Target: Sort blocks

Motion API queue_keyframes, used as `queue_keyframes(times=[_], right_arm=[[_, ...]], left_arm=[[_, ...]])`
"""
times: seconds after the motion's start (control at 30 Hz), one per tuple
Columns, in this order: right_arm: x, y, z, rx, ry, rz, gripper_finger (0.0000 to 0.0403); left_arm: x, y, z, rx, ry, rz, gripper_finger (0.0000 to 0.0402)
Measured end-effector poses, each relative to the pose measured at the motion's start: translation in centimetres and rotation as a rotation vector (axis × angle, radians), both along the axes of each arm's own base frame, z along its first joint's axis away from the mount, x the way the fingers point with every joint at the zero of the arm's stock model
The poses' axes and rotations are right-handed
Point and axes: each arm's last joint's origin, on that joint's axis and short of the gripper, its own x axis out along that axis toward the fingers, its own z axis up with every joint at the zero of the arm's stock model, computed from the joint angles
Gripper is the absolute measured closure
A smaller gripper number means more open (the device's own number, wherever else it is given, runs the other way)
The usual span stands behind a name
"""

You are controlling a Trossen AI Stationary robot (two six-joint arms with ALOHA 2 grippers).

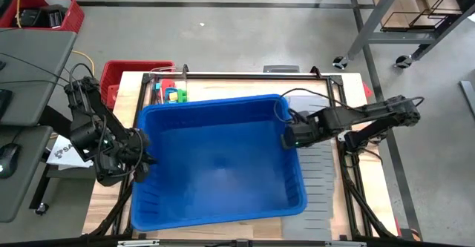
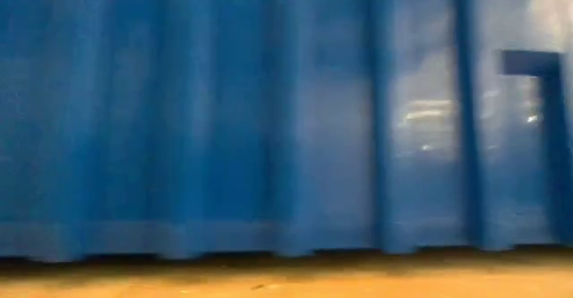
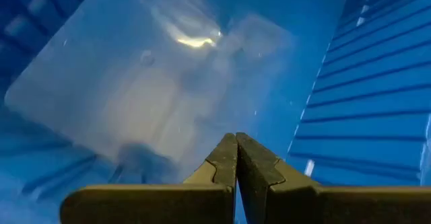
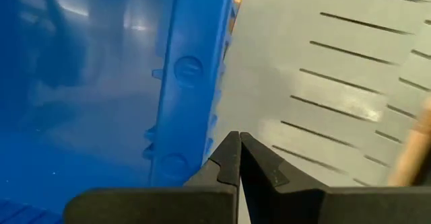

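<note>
Here, 2 closed grippers at bin (image 1: pixel 223 165) rims.

Even, fairly bright overhead light is seen in the high view, with soft shadows cast beside the blue bin (image 1: pixel 215 165). The low view is filled by the bin wall, blurred, with pale glare streaks at the right. A bright reflection is shown on the bin floor in the left wrist view, where everything is hazy.

Workshop or lab, concrete floor (image 1: pixel 245 39), wheeled metal rack (image 1: pixel 415 17), red crates (image 1: pixel 44 13)
</note>
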Motion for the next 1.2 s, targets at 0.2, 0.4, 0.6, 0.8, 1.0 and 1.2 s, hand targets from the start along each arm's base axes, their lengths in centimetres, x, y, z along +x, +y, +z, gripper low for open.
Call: queue_keyframes(times=[0.2,0.4,0.6,0.8,1.0,1.2], right_arm=[[2.2,0.4,-1.1,0.009,-0.066,0.007,0.0403],[2.7,1.9,-1.2,0.069,-0.112,0.030,0.0403],[1.8,3.1,-0.3,0.090,-0.141,0.054,0.0403],[-1.7,4.4,2.5,0.056,-0.014,0.076,0.0403],[-3.1,9.4,0.9,0.278,0.081,0.248,0.0403],[-5.5,16.4,-4.7,0.380,0.158,0.227,0.0403]], left_arm=[[-0.1,0.2,0.1,-0.004,-0.008,-0.003,0.0402],[-0.4,0.7,0.1,0.035,0.002,-0.004,0.0402],[-0.5,1.1,0.2,0.065,-0.026,0.011,0.0402],[0.1,1.2,0.7,0.054,-0.133,0.046,0.0401],[1.2,1.3,0.9,0.108,-0.193,0.056,0.0401],[1.7,1.7,1.0,0.135,-0.211,0.099,0.0402]])
